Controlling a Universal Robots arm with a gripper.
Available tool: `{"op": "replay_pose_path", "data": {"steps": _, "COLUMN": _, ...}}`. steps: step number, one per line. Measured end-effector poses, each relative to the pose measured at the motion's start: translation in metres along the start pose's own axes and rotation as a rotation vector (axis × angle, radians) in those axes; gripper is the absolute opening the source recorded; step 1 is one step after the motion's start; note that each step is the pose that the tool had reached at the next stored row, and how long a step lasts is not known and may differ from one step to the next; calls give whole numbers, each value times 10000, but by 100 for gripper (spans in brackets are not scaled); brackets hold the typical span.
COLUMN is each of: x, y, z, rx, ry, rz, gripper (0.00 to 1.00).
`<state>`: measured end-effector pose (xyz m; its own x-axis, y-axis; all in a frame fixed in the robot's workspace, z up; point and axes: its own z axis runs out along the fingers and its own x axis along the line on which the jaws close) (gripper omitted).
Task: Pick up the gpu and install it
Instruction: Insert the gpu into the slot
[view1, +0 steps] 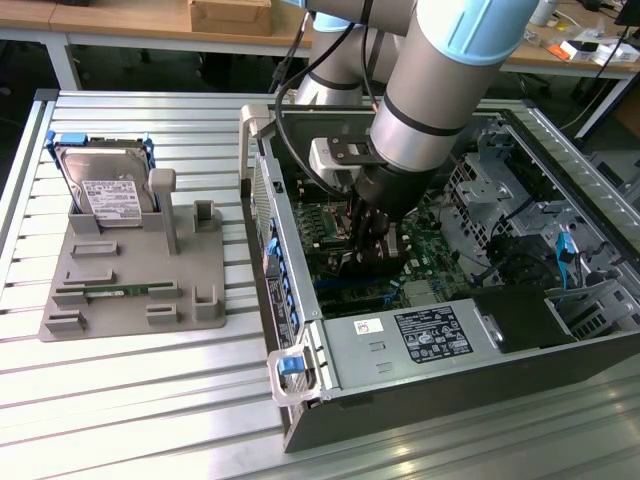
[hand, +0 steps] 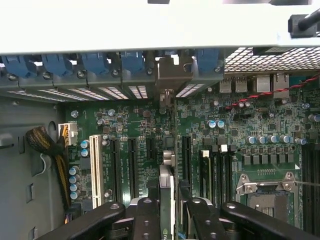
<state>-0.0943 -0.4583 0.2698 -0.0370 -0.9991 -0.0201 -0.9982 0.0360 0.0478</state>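
Gripper (hand: 169, 207): fingers pinched on the gpu's top edge, deep inside the open computer case (view1: 420, 395).
Gpu (hand: 166, 192): held edge-on and upright above the motherboard (hand: 235, 132), in line with a black expansion slot (hand: 186, 152); silver bracket (hand: 167, 80) up at the rear slot openings beside the blue latches (hand: 100, 64).
Handling advice, by judgement: keep card vertical, square to slot, bracket inside its opening; press evenly, without tilt.
Hard drive (view1: 105, 195): on grey fixture (view1: 130, 300), well apart.
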Motion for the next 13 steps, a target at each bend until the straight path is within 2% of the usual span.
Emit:
{"op": "replay_pose_path", "data": {"steps": 5, "x": 0, "y": 2, "z": -28, "rx": -3, "ry": 6, "rz": -1, "gripper": 26}}
{"op": "replay_pose_path", "data": {"steps": 13, "x": -2, "y": 1, "z": -14, "rx": -7, "ry": 11, "rz": -85, "gripper": 26}}
